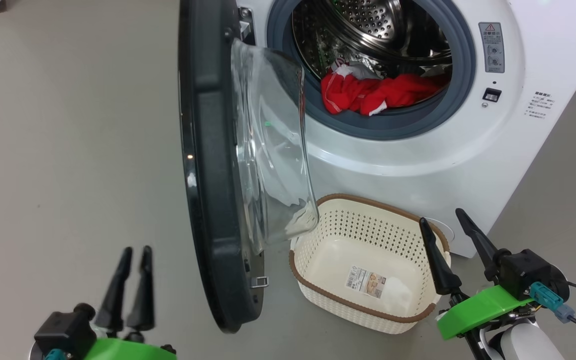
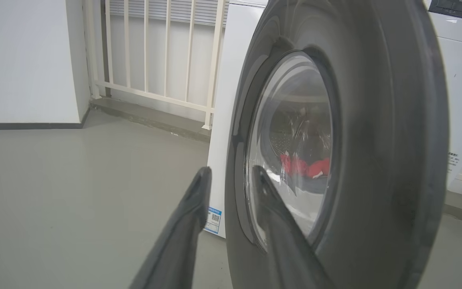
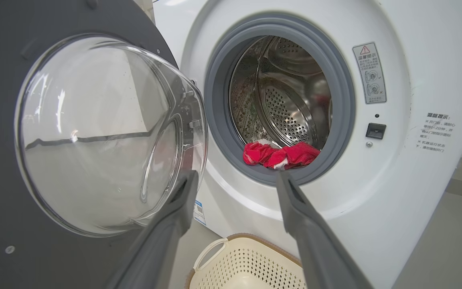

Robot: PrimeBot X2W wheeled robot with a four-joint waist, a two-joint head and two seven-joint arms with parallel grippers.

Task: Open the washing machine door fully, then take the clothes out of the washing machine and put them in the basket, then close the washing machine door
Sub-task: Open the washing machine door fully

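– Head view, entry one: clothes [image 1: 368, 92]. Which way from the grippers?
– Ahead of and above my right gripper [image 1: 440, 215], almost straight along its fingers. The right wrist view sets them just over the fingertips. The heap's long axis runs side to side, across the fingers' line. That gripper is spread and holds nothing. Nearer arm, by my judgement: right.
– And the other?
– On my left gripper [image 1: 137, 248] the fingers are drawn close, a slim gap between, nothing held. The washing machine door [image 1: 208, 175] stands to its right, between it and the clothes.
– Appearance?
– Bright red, white trim, crumpled, lying on the lower lip of the washing machine [image 1: 418, 160] mouth, against the grey gasket [image 1: 383, 128]. The basket [image 1: 368, 199] sits just left of the right gripper, below the clothes.
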